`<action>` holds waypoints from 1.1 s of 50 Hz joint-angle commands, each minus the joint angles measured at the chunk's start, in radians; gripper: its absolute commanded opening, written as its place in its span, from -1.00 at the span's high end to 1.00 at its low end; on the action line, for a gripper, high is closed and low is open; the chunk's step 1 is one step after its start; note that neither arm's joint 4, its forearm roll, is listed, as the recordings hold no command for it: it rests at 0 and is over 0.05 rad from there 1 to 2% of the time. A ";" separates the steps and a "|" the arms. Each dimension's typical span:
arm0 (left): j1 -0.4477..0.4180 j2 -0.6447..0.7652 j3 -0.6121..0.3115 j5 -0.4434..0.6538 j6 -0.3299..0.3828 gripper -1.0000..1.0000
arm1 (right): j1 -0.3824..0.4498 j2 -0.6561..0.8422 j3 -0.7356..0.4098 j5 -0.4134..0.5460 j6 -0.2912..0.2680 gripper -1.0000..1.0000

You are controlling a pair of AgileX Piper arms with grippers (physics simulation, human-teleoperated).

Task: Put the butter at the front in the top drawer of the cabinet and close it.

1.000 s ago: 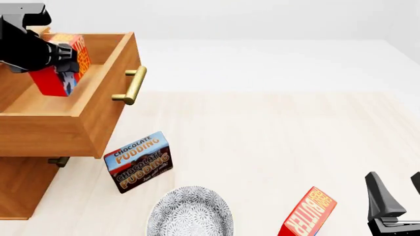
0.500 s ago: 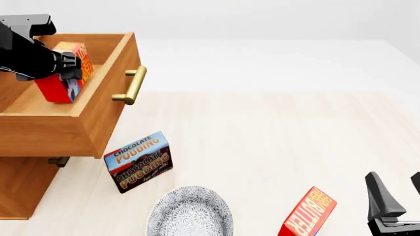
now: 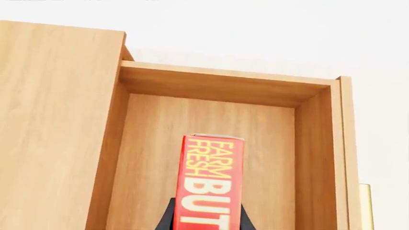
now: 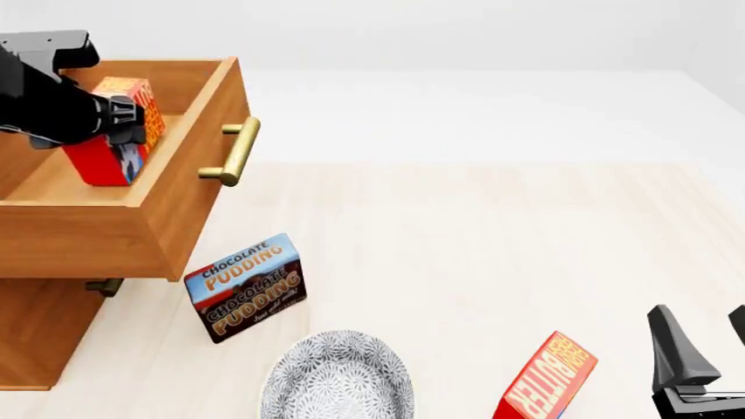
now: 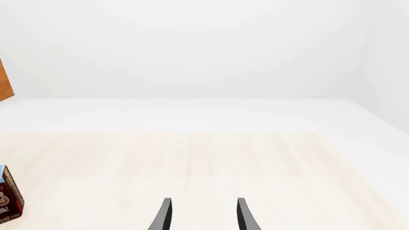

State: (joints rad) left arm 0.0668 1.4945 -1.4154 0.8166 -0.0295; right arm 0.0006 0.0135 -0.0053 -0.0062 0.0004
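Note:
My left gripper [image 4: 124, 124] is shut on a red butter carton [image 4: 114, 133] and holds it upright, slightly tilted, inside the open top drawer [image 4: 140, 229] of the wooden cabinet [image 4: 35, 336]. Whether the carton touches the drawer floor I cannot tell. In the left wrist view the carton [image 3: 208, 179] stands between my black fingers [image 3: 167, 218] over the drawer floor [image 3: 153, 143]. The drawer's brass handle [image 4: 236, 150] faces right. A second identical butter carton [image 4: 547, 381] lies at the table's front edge. My right gripper [image 4: 704, 342] is open and empty beside it, also in its wrist view [image 5: 203, 215].
A chocolate pudding box [image 4: 246, 286] stands on the table just below the open drawer, also at the right wrist view's edge [image 5: 7, 197]. A grey patterned bowl [image 4: 338, 377] sits at the front. The lower drawer's handle [image 4: 103, 285] shows under the top drawer.
My left gripper has lowered the butter carton a little deeper into the top drawer. The right arm and the other objects have not moved.

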 commanded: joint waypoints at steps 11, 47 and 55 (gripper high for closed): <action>-0.005 -0.011 0.027 0.001 0.016 -1.00 | 0.000 -0.003 0.001 0.002 0.000 -1.00; 0.007 -0.087 -0.061 0.119 0.065 -1.00 | 0.000 -0.003 0.001 0.002 0.000 -1.00; -0.004 -0.134 -0.067 0.157 0.070 -1.00 | 0.000 -0.003 0.001 0.002 0.000 -1.00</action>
State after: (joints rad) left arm 0.0690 1.4162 -1.4746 0.9276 0.0307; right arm 0.0006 0.0135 -0.0053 -0.0062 0.0004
